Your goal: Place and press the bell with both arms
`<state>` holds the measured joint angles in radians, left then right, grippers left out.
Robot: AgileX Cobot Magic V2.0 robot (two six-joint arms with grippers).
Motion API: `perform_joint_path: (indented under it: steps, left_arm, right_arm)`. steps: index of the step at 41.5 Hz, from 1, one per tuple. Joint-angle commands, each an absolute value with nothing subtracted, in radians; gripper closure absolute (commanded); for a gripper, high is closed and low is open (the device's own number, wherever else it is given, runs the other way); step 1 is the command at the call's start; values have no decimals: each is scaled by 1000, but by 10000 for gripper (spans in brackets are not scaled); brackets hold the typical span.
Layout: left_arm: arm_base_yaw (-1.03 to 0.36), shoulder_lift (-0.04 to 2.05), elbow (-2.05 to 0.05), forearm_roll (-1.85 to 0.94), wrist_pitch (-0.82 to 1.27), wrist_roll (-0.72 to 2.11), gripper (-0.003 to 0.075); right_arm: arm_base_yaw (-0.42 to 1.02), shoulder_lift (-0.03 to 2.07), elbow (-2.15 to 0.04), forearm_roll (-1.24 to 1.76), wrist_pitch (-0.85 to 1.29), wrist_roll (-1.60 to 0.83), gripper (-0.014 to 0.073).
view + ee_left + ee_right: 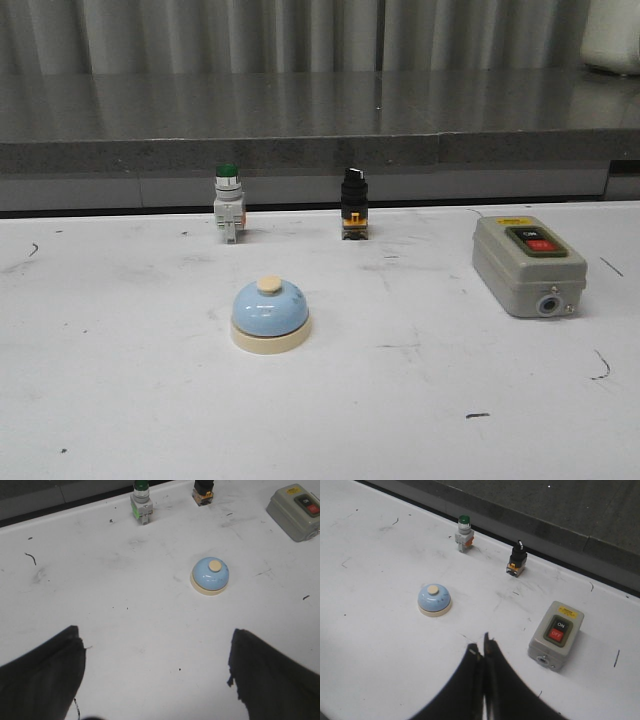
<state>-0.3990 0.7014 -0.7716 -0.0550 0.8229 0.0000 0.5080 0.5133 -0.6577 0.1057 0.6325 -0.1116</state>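
Note:
The bell [270,315], a light-blue dome with a cream base ring and cream button, stands upright on the white table, left of centre. It also shows in the left wrist view [210,576] and in the right wrist view [434,600]. No arm appears in the front view. My left gripper [155,667] is open and empty, its fingers wide apart, well short of the bell. My right gripper [481,647] is shut with nothing between its fingers, above bare table between the bell and the grey switch box.
A grey switch box [528,264] with red and black buttons lies at the right. A green-capped push button [228,203] and a black selector switch [353,203] stand at the table's back edge, before a dark raised ledge [320,150].

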Motion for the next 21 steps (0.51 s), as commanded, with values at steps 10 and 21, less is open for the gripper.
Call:
perform_joint_path:
  steps: [10, 21]
  left_arm:
    - [-396, 698, -799, -68, 758, -17, 237]
    - [-396, 698, -799, -68, 763, -17, 636]
  right_arm:
    - [501, 515, -683, 88, 549, -112, 661]
    - [501, 515, -683, 87, 551, -112, 661]
